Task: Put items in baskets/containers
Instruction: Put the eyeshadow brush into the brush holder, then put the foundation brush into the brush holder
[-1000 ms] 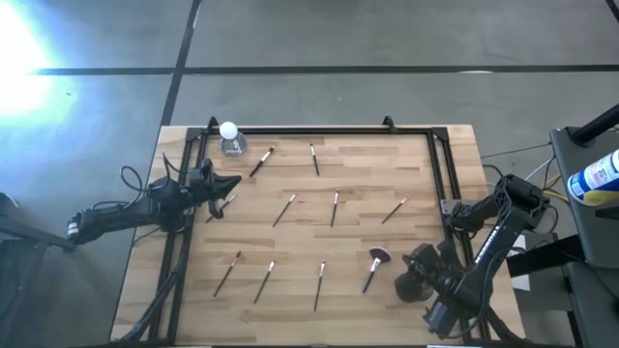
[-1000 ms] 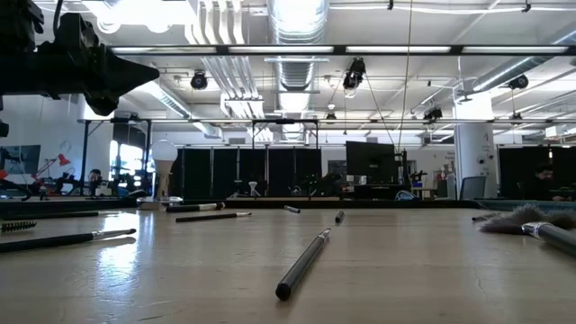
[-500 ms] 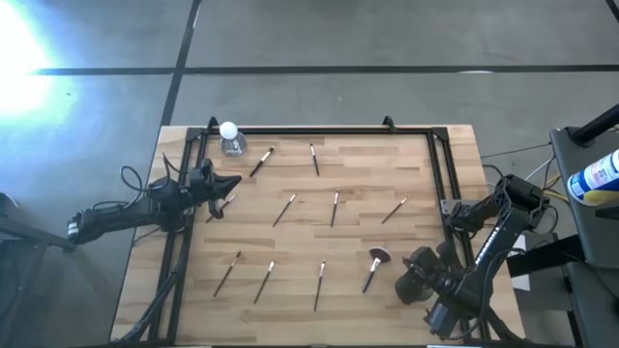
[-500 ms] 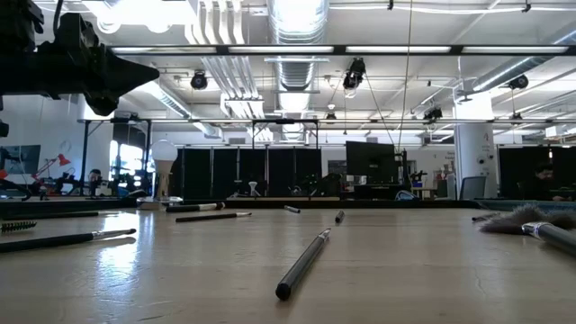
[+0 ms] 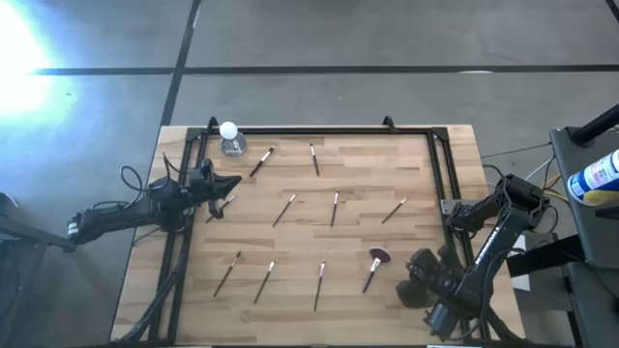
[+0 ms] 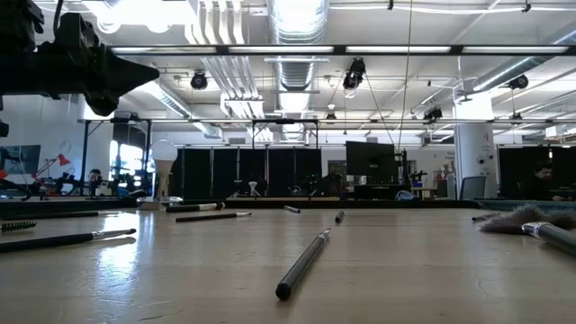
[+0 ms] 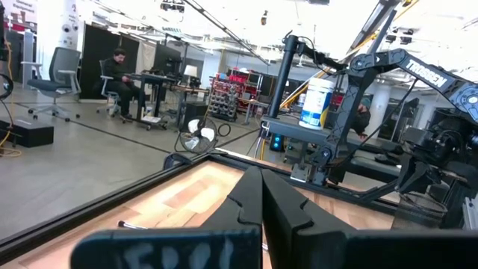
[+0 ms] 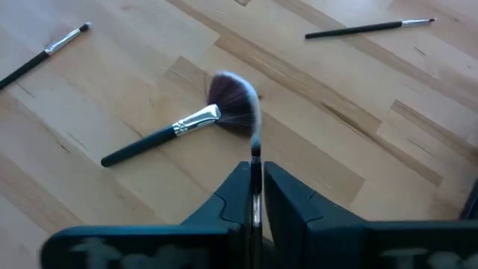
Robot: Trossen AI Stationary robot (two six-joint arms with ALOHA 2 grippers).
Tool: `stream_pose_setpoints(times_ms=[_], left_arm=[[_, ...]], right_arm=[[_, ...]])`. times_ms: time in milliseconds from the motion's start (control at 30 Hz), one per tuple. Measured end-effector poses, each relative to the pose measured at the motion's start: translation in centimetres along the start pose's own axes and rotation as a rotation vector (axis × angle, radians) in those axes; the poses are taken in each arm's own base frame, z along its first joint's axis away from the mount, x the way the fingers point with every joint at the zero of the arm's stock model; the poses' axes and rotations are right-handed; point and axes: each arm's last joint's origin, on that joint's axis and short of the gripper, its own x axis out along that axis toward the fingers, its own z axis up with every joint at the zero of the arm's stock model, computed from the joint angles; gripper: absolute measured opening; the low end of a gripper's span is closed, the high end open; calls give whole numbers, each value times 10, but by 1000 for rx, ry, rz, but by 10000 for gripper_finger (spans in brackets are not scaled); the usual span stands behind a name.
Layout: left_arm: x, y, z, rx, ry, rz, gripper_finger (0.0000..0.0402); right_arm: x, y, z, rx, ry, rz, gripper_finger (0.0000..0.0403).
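Observation:
Several thin dark brushes (image 5: 283, 210) with pale tips lie flat and scattered on the wooden table (image 5: 387, 155). A bigger brush with a fanned pinkish head (image 5: 375, 259) (image 8: 233, 103) lies at the near right. Just right of it, my right gripper (image 5: 402, 287) (image 8: 256, 166) slants down, shut on one thin brush (image 8: 255, 149). My left gripper (image 5: 235, 183) (image 7: 261, 179) waits shut and level above the table's left edge, holding nothing. The baskets/containers are hidden or out of view. My right gripper pinches a thin brush's stick (image 8: 256, 175) between its two fingers. The stick lies along the fingers, and its pale tip end juts out past them. The fingers slant down from the table's right side. The brush is clear of the table, its tip near the fan brush's head.
A black frame rail (image 5: 319, 131) runs round the tabletop. At the far left corner stands a clear object with a white round top (image 5: 230, 138). One thin brush (image 5: 224, 205) lies just below my left gripper. In the low view another (image 6: 303, 263) lies in the middle foreground.
My right gripper has tipped and turned slightly in place, still just right of the fan brush's head. The brushes on the table lie as before.

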Motion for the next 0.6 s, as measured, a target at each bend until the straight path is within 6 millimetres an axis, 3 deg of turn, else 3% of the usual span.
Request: stream_pose_setpoints(times_ms=[300,600], left_arm=[[0,0,0,0,0,0,0],[0,0,0,-1,0,0,0]], right_arm=[[0,0,0,-14,0,1,93],[-16,13,16,6,-53,83,38]])
